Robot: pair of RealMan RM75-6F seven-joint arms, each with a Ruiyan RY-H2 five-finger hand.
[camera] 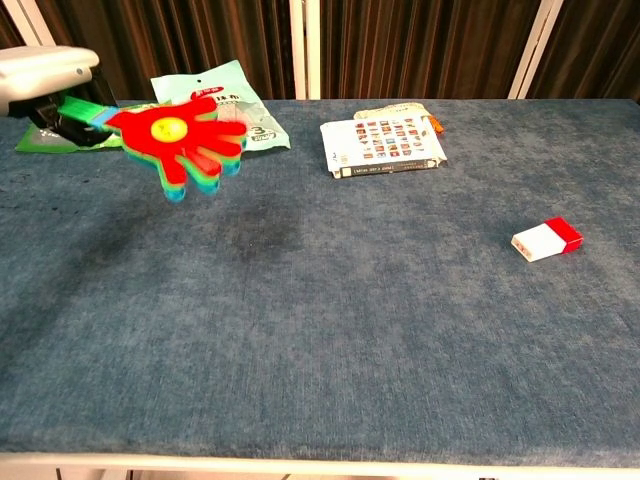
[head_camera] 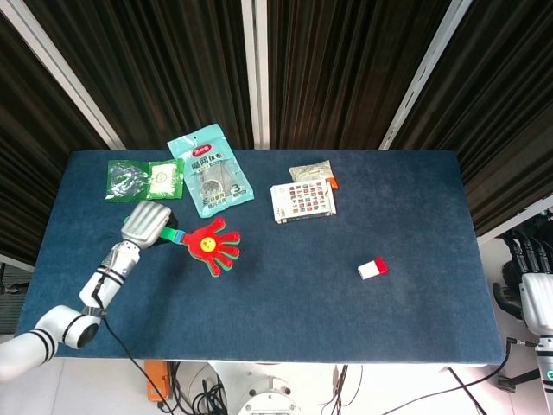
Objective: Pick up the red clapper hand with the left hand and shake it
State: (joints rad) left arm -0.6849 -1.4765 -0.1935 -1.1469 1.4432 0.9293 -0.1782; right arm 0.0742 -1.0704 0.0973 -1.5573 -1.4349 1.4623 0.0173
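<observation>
Cloth of deep blue covers your table [head_camera: 285, 285] from edge to edge, and behind it hang dark pleated curtains [head_camera: 346, 69] split by pale upright strips. Your left hand [head_camera: 145, 223] grips the green handle of the red clapper hand [head_camera: 212, 245], which is held up off the cloth over the left part of the table, its plastic fingers spread toward the centre; in the chest view it throws a soft shadow on the cloth below. Along the far edge you have a green packet [head_camera: 138, 179] at the left, and just beside it a pale teal pouch [head_camera: 210, 169]. Further right lies a printed card [head_camera: 302, 202] with a small beige packet [head_camera: 311, 173] touching its far side. A little red and white box [head_camera: 373, 269] sits alone toward the right, well apart from the rest. Your right hand [head_camera: 537, 290] hangs off the table's right edge, and you cannot tell how its fingers lie.
</observation>
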